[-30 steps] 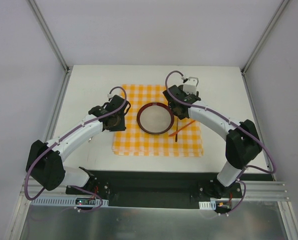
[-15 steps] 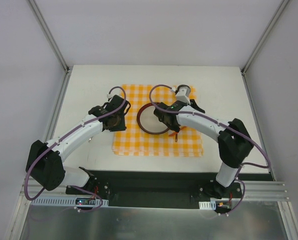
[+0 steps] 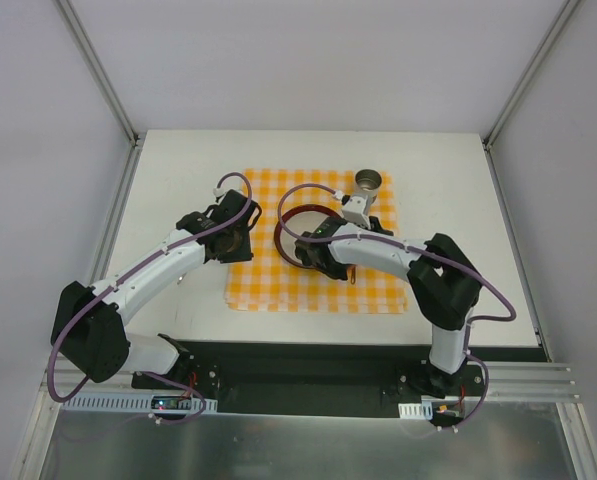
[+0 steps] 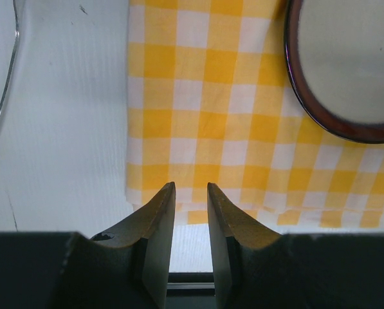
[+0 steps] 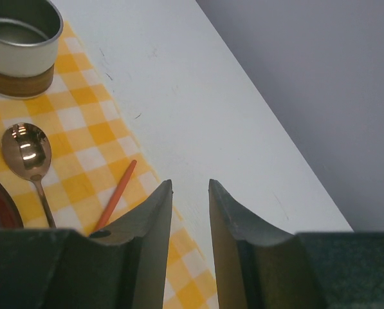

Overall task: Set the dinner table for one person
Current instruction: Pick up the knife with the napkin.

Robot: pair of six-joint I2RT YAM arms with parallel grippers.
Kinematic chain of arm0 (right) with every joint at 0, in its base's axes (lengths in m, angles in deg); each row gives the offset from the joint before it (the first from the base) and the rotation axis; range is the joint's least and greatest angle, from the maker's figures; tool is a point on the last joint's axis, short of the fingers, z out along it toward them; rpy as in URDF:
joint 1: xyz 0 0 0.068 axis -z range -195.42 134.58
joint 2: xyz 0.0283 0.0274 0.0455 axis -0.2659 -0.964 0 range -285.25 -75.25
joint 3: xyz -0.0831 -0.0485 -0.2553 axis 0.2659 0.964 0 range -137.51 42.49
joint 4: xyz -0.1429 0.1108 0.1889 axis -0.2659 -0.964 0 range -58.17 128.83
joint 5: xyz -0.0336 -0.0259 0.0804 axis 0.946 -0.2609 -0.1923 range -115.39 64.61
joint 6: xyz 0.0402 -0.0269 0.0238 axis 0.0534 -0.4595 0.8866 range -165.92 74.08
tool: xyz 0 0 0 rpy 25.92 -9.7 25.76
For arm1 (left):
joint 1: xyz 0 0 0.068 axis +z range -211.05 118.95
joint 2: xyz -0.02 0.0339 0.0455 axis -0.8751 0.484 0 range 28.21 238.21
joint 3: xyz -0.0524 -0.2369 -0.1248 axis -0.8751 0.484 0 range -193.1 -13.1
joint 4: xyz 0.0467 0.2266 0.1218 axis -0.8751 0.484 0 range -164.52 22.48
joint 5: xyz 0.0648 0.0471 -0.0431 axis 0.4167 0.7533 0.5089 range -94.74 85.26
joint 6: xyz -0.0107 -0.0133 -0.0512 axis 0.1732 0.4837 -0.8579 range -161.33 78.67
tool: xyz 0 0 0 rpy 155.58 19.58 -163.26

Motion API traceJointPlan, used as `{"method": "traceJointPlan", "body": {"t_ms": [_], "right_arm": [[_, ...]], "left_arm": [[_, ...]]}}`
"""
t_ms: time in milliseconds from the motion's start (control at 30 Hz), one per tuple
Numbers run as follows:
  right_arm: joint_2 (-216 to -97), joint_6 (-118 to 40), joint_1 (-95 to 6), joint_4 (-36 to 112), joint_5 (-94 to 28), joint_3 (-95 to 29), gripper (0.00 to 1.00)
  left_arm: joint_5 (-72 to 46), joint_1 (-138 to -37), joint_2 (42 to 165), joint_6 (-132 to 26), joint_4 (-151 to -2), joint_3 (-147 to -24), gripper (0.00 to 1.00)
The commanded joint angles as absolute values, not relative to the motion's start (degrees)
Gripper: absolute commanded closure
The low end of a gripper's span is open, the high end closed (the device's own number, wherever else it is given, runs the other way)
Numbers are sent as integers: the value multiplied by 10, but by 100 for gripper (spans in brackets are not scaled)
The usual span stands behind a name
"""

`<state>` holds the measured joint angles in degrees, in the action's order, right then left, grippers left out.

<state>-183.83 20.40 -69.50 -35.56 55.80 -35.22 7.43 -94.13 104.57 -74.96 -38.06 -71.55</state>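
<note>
On the white dinner table [image 3: 178, 170] lies an orange-and-white checked mat [image 3: 268, 275]. A plate [image 3: 290, 222] with a dark red rim sits at its middle, partly under my folded right arm. A metal cup [image 3: 367, 181] stands on the mat's back right corner. Right of the plate lie a copper spoon [image 5: 26, 148] and an orange stick [image 5: 118, 193]. My right gripper [image 3: 376, 226] hovers over the mat's right edge, jaws slightly apart and empty. My left gripper [image 3: 233, 240] hangs over the mat's left part, also narrowly open and empty.
A thin metal utensil [image 4: 2, 96] lies on the bare table left of the mat. Grey walls and slanted frame posts [image 3: 508, 110] close in the table at the back and sides. The black base rail [image 3: 298, 380] runs along the near edge.
My right arm drew back from the cup, folding toward the front left over the plate. The cup now stands uncovered on the mat. The left arm has not moved.
</note>
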Motion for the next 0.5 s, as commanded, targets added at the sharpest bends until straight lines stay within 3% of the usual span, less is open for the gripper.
{"method": "traceJointPlan", "body": {"t_ms": [0,467], "right_arm": [[-1789,254,-685,-561,575,-357,68],[-1768,257,-581,-561,585,-391,69]], "left_arm": [[77,-948,1034,-753,-373,-729,74],[86,-948,1039,-743,-373,-732,74]]}}
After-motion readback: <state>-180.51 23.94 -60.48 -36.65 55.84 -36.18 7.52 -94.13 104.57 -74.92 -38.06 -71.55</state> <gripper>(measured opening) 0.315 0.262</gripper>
